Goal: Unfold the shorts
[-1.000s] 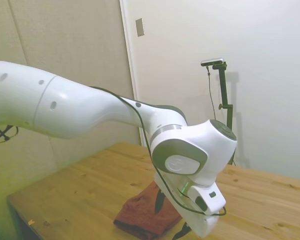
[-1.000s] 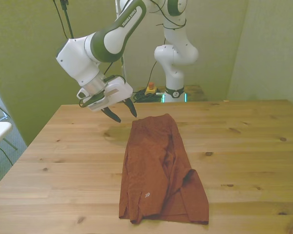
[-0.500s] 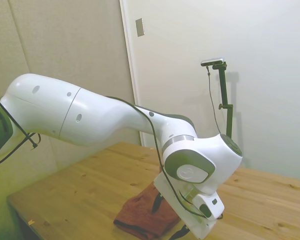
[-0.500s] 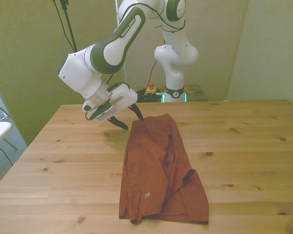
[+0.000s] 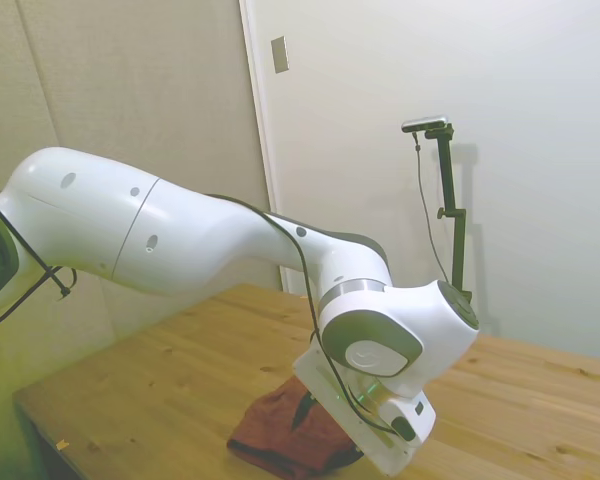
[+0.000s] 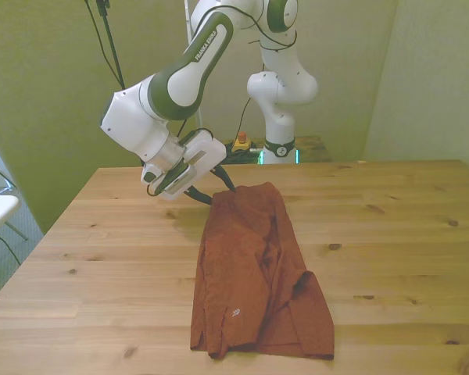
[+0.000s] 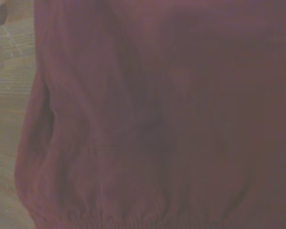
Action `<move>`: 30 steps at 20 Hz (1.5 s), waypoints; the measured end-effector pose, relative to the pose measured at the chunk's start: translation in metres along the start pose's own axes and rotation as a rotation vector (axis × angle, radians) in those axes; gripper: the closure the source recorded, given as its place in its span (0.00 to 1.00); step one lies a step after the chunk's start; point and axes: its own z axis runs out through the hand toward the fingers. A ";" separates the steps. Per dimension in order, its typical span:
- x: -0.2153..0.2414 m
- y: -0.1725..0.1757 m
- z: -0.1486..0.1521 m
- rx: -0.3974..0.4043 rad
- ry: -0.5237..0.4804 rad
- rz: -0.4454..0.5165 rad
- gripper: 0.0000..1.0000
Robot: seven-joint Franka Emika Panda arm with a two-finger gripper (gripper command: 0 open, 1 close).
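A: Wooden bench (image 6: 391, 226) under greenish walls. Nearest the front camera?

B: Folded rust-red shorts (image 6: 254, 273), lying lengthwise, hem close to the near edge, small pale tag (image 6: 234, 314) near the front view's left corner.

A: Farther back?

B: Hand (image 6: 216, 191) down at the shorts' far edge, on the front view's left corner, dark fingers (image 6: 227, 181) spread apart, nothing visibly pinched. Up close, only blurred red fabric and a strip of wood.

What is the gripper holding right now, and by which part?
Nothing yet: the gripper is open at the far corner of the shorts, which lie flat on the table.
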 end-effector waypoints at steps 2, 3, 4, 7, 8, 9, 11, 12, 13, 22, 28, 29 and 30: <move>0.000 0.000 0.000 0.000 0.000 -0.001 1.00; 0.000 0.000 0.000 0.000 0.000 -0.001 1.00; 0.000 0.000 0.000 0.000 0.000 0.000 1.00; 0.000 0.000 0.000 0.000 0.000 0.000 1.00; 0.000 0.000 0.000 0.000 0.001 0.000 1.00; 0.000 0.000 0.000 0.000 0.002 0.001 1.00; 0.000 0.000 0.000 0.000 0.002 0.003 1.00; 0.000 0.000 0.000 0.000 0.002 0.003 1.00; 0.000 0.000 0.000 0.000 0.002 0.003 1.00; -0.010 -0.011 -0.012 0.003 0.024 -0.014 1.00; -0.059 -0.085 -0.035 -0.020 0.083 -0.087 1.00; -0.070 -0.102 -0.036 -0.026 0.089 -0.105 1.00; -0.077 -0.115 -0.035 -0.034 0.094 -0.117 1.00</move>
